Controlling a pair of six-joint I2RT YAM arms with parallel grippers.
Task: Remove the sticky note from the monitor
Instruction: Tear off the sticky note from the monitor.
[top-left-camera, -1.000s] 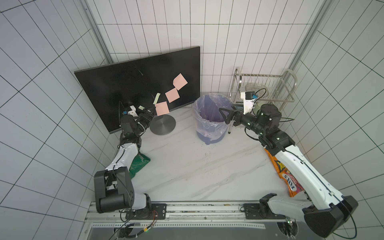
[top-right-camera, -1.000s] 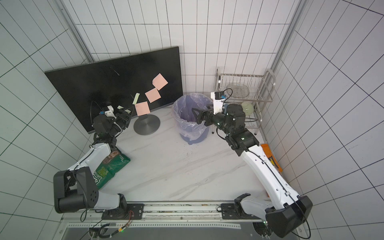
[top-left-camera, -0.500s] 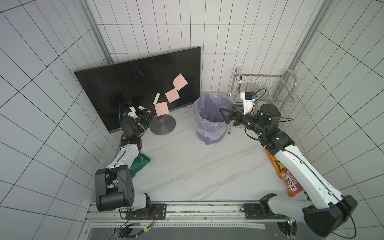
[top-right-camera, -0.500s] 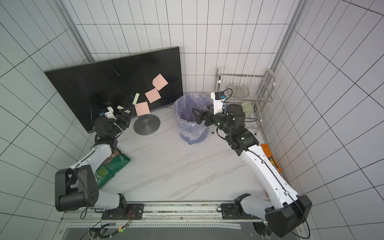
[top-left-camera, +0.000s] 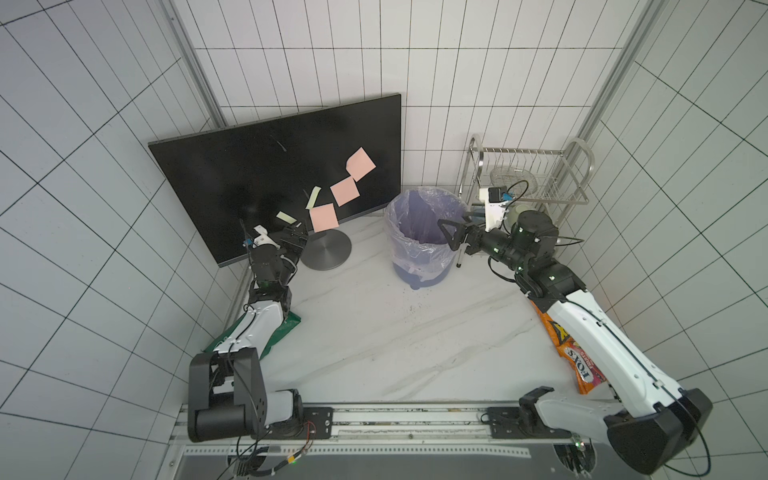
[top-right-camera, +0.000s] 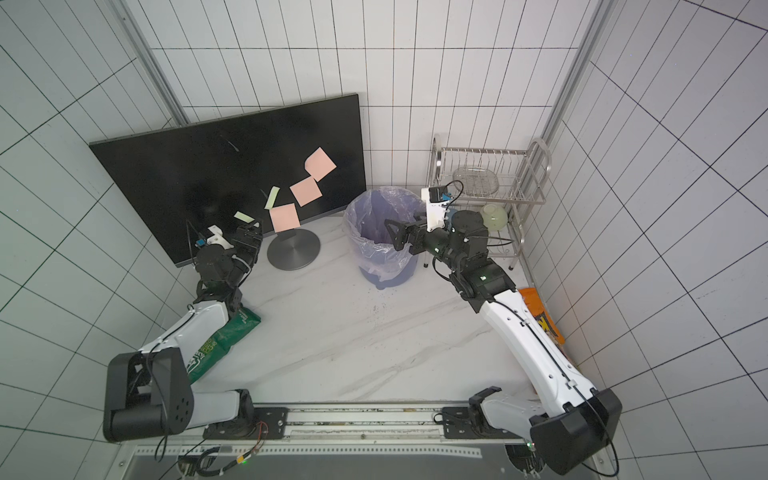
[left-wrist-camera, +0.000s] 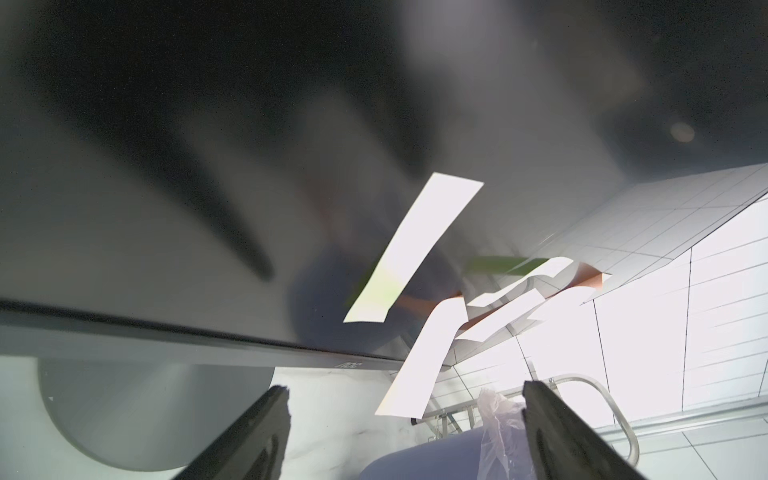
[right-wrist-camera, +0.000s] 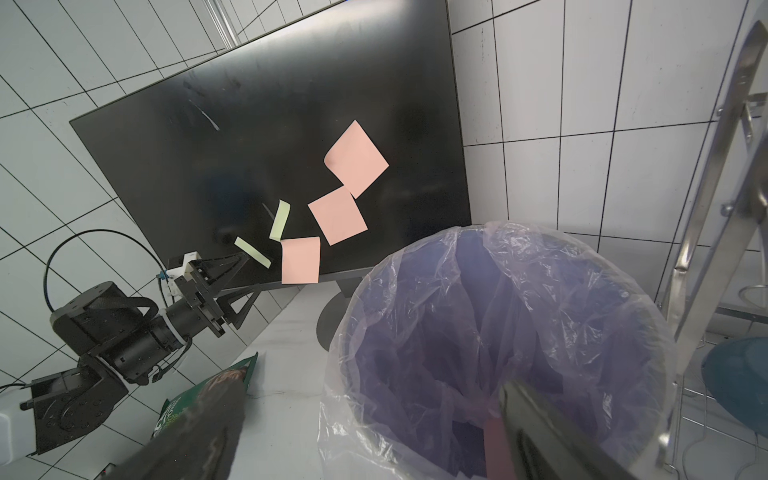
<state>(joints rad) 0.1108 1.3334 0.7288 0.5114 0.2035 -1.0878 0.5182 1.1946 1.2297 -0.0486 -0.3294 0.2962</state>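
In a top view, three pink and two green sticky notes (top-left-camera: 345, 191) cling to the monitor (top-left-camera: 249, 178), so removal looks unfinished. In the left wrist view, the left end effector (left-wrist-camera: 405, 386) gapes empty below a green note (left-wrist-camera: 382, 291). In the right wrist view, the right end effector (right-wrist-camera: 374, 384) is spread apart over the lined bin (right-wrist-camera: 602, 266).

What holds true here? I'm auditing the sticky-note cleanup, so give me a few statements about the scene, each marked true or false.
1. Three pink sticky notes are stuck to the monitor. True.
2. The left gripper holds a pink note. False: it is open and empty, near a yellow-green strip.
3. A clear plastic liner lines the bin. True.
4. The right gripper touches the monitor. False: it is over the bin, apart from the screen.
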